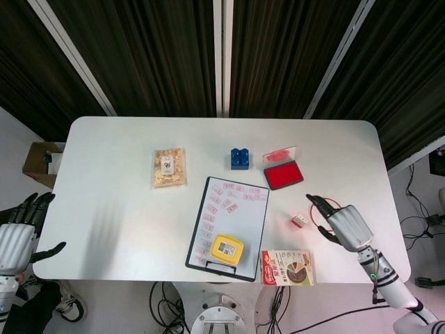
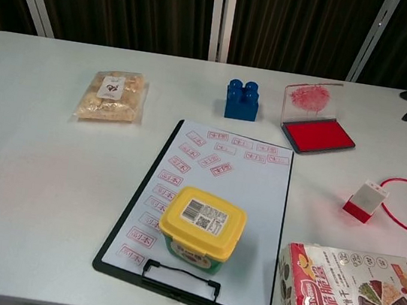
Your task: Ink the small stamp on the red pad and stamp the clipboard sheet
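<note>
The small stamp [image 2: 364, 200] stands free near the table's [image 1: 111, 174] right edge. Right hand [image 1: 344, 223] beside it — fingers apart, empty. Left hand [image 1: 17, 236] spread open off the left edge

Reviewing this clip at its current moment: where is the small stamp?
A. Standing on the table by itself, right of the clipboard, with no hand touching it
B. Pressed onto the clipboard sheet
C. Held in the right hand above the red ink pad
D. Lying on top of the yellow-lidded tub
A. The small stamp stands alone on the table right of the clipboard, and the right hand is apart from it, fingers spread.
</note>
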